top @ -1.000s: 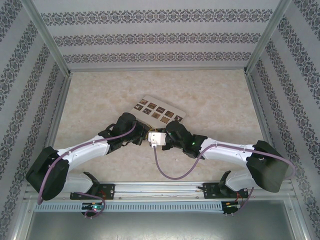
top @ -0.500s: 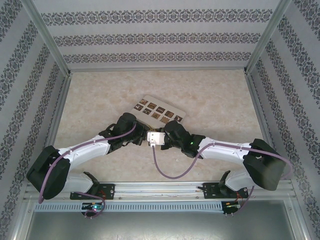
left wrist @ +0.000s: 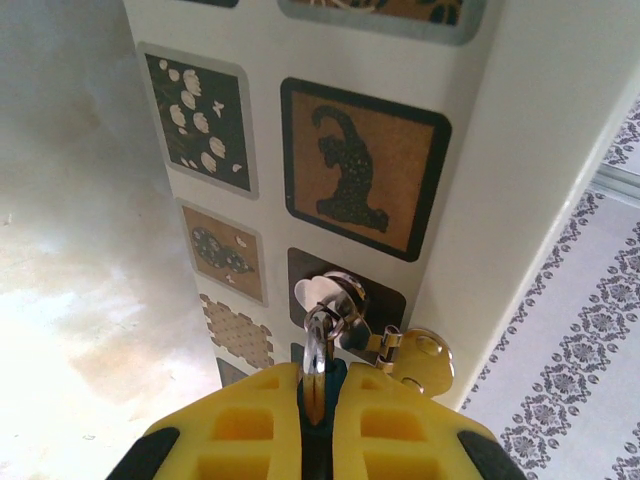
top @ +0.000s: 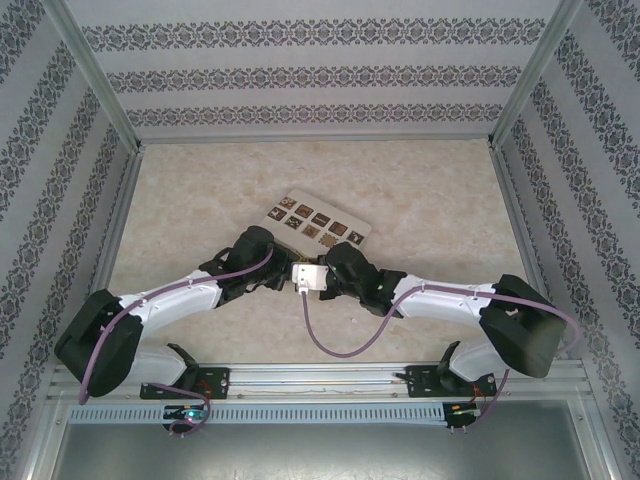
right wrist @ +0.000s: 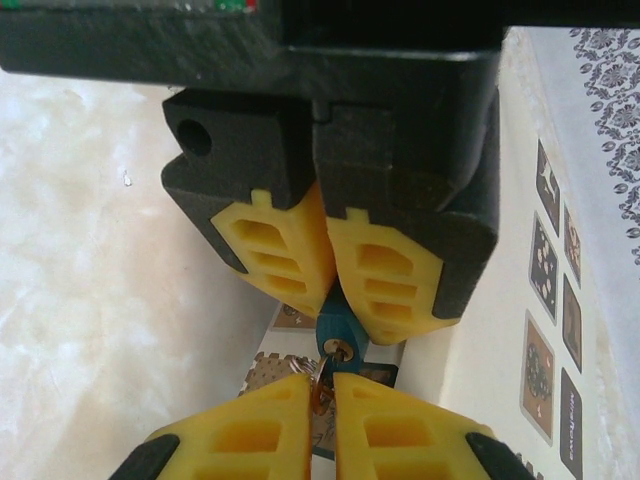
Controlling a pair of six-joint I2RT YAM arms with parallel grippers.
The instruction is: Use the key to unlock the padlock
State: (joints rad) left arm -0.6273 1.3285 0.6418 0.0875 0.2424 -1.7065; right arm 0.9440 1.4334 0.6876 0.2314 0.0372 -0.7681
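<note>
Both arms meet just this side of the box [top: 320, 224], low over the surface [top: 430, 190]. The left pincer [left wrist: 318, 388] is clenched on the padlock [right wrist: 338, 330]. Its yellow fingers nip the blue body, with the keyhole end turned toward the other arm and silvery metal poking out past the tips. The right pincer [right wrist: 322, 392] is closed on a thin brassy sliver I take for the key [right wrist: 318, 397]. Its tip sits just beside the keyhole, a shade off to one side, and not in it as far as I can see. So both things are in hand and nearly lined up. I'd say inserting, turning and freeing the shackle are all left.
</note>
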